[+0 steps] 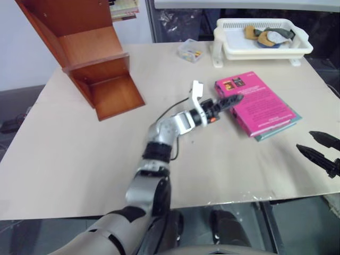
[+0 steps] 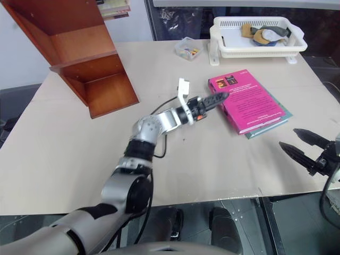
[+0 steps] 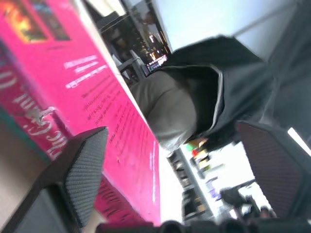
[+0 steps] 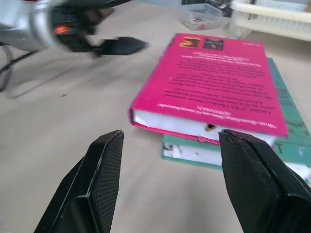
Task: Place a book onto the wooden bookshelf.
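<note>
At the far left we see the wooden bookshelf (image 1: 101, 79), standing upright on the table (image 1: 79, 159), its open compartments bare as far as they show. No book rests in it, so we judge the placing not yet done.

Toward the middle, our left gripper (image 1: 229, 101) reaches across the table at the near long edge of the book (image 1: 255, 103). In the left wrist view its two fingers (image 3: 82, 170) stand wide apart with nothing between them, the pink cover lying just beyond one pad. It is released, and we judge it is lining up for a grasp, not carrying anything.

The book lies flat on the table, right of centre, stacked on a teal-green book (image 1: 284, 125) whose edge peeks out along the near and right sides. Behind them sit a small clear box (image 1: 189, 50) and a white basket tray (image 1: 263, 48) holding a few items.

At the far right, our right gripper (image 1: 321, 149) hovers near the table's edge, its fingers spread and empty, pointed toward the stack's near corner but well apart from it.

What is left, as we read it: seize the pink book alone, lift it off the green one, carry it leftward, and set it into a compartment. Nearly the whole task remains.
</note>
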You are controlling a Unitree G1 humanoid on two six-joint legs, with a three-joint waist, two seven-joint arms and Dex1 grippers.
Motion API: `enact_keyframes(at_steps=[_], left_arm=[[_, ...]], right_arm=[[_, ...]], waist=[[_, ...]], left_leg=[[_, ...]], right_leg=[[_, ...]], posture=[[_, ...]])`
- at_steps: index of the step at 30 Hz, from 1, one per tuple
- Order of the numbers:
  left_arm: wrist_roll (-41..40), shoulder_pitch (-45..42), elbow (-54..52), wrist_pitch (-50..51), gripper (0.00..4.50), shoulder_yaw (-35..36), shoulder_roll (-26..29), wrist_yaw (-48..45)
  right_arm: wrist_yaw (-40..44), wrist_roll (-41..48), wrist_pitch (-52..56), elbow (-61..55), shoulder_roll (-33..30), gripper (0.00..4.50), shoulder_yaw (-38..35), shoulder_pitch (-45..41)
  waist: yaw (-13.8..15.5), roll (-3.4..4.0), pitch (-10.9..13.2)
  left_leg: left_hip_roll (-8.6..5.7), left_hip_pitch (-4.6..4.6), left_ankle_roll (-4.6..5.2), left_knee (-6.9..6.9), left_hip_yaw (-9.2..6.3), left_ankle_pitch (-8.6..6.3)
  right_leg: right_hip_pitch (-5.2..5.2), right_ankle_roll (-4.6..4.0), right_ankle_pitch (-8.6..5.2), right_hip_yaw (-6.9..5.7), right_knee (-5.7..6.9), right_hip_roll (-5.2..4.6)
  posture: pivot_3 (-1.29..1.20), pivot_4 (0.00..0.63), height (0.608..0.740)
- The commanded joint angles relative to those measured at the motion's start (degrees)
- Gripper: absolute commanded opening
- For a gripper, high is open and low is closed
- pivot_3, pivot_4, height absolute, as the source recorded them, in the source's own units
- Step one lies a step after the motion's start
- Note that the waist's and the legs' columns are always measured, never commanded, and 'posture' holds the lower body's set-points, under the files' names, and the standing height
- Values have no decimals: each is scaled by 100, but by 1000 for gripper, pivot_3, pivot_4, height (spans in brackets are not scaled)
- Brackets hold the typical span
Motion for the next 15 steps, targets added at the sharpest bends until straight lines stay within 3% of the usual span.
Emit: enact_keyframes(at_steps=[1,8,11,15], left_arm=[[405,432,-1559,-335,4487,-607,709,-513],[457,1174,-3267,-861,4487,-561,2072,-1257],[670,1565,-3970,-1357,4487,-337,2985,-1751],[217,1695,-4384,-1272,4487,83,3539,-1956]], right_arm=[[-288,-126,-73,293,-36,3177,33,-388],[-922,-824,-312,1358,-135,3177,445,-1597],[-1449,-1216,-387,2112,-54,3177,789,-2553],[-2028,-1657,-423,3086,15,3177,1102,-3492]], waist=[[-32,0,0],[47,5,-3],[-7,7,-1],[-48,8,-1]], left_leg=[[3,1,-2,0,3,1],[-3,2,-4,4,2,2],[-2,1,-3,0,6,2],[2,2,-4,-5,8,3]], right_leg=[[-1,-1,0,4,4,1],[2,-2,1,0,6,-12],[-4,-3,1,4,5,-11],[-6,-4,1,3,4,-8]], posture=[[0,150,740],[0,150,740],[0,150,740],[0,150,740]])
